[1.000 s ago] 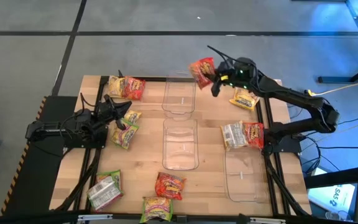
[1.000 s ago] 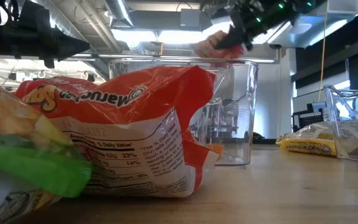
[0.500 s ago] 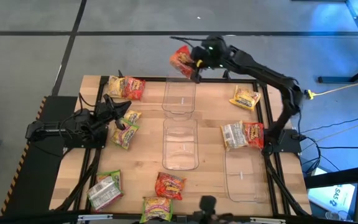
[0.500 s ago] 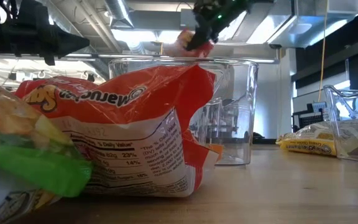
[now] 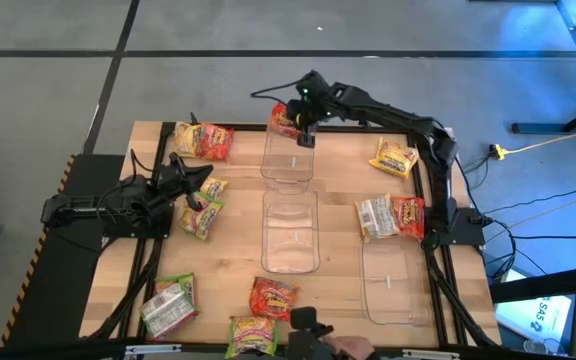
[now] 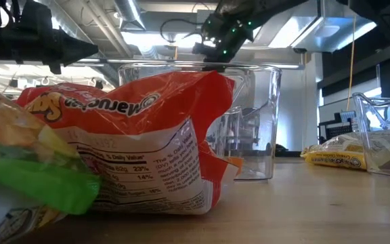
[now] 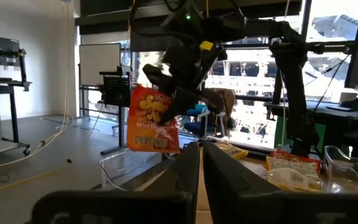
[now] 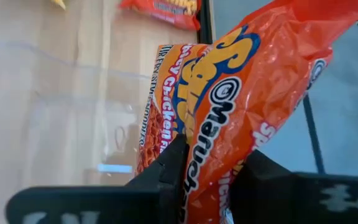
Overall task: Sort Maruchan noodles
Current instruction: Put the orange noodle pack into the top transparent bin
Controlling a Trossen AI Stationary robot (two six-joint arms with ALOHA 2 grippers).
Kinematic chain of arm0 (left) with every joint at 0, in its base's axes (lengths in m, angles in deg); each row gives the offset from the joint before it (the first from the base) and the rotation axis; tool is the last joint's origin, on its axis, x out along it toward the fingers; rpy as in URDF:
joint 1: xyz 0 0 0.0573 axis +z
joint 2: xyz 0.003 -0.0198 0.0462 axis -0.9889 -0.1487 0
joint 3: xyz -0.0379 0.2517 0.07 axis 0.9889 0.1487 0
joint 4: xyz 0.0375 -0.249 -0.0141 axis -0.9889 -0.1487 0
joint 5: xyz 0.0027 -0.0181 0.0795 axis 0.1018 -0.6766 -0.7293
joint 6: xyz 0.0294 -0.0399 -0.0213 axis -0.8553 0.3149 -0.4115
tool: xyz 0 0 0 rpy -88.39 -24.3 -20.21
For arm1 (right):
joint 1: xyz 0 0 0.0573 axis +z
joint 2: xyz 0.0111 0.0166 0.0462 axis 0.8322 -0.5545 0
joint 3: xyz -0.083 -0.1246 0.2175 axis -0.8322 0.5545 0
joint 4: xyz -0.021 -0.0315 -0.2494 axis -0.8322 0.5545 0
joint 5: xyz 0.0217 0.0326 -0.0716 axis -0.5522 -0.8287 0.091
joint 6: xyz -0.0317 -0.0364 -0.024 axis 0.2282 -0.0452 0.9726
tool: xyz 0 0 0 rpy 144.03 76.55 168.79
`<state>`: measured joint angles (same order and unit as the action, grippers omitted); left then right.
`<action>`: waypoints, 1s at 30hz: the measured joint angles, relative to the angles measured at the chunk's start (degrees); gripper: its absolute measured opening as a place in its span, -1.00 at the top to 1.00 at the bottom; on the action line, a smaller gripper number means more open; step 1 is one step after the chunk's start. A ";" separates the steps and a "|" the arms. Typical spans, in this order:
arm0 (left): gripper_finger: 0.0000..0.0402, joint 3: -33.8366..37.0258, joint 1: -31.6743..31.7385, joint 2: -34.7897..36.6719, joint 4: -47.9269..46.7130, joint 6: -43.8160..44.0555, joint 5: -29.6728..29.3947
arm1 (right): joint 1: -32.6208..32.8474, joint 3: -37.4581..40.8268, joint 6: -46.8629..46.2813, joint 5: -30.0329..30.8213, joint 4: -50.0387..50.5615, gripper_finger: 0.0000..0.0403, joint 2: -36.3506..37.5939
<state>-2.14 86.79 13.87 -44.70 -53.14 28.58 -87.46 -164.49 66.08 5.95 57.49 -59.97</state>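
My right gripper point(image 5: 301, 128) is shut on a red Maruchan noodle packet point(image 5: 284, 118) and holds it over the far left corner of the far clear bin point(image 5: 288, 168). The left wrist view shows that packet point(image 7: 151, 119) hanging below the right gripper point(image 7: 180, 93). My left gripper point(image 5: 196, 178) waits shut at the table's left side, touching nothing. Other packets lie flat on the table: red and yellow ones point(image 5: 203, 141) at the far left, a green one point(image 5: 201, 212) by the left gripper, and a red one point(image 5: 273, 298) near the front. My right gripper pinches the red packet between its two fingers point(image 8: 171, 169), at one end of the wrapper point(image 8: 207, 168). The fingers slant down at it from the table's right. The packet is lifted clear and hangs below the fingers above the far bin's rim.
A second clear bin point(image 5: 290, 235) stands mid-table and a third point(image 5: 388, 285) at the near right. A yellow packet point(image 5: 394, 158) and a white and red pair point(image 5: 391, 216) lie at the right. A green-white packet point(image 5: 168, 305) and a yellow-green one point(image 5: 253, 335) lie near the front.
My right gripper has swung toward the table's left with the red packet, sinking a little and rolling its wrist. The packet has gone from right of the far bin to above the bin's far left corner and stays lifted clear.
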 joint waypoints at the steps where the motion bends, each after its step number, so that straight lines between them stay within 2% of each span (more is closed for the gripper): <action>1: 0.92 0.00 0.02 0.00 0.02 0.01 -0.02 | 0.00 0.00 1.38 1.20 0.02 0.69 -0.46; 11: 0.92 0.00 0.01 0.00 0.00 0.14 -0.03 | 0.00 -0.02 10.35 4.55 -1.49 0.69 -5.82; 30: 0.92 0.02 0.00 0.00 0.02 1.50 0.09 | -0.11 -0.02 9.11 9.36 -2.35 0.69 -11.12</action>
<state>-2.12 86.79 13.87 -44.68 -51.64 28.67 -87.57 -164.51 75.20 15.31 55.15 -71.09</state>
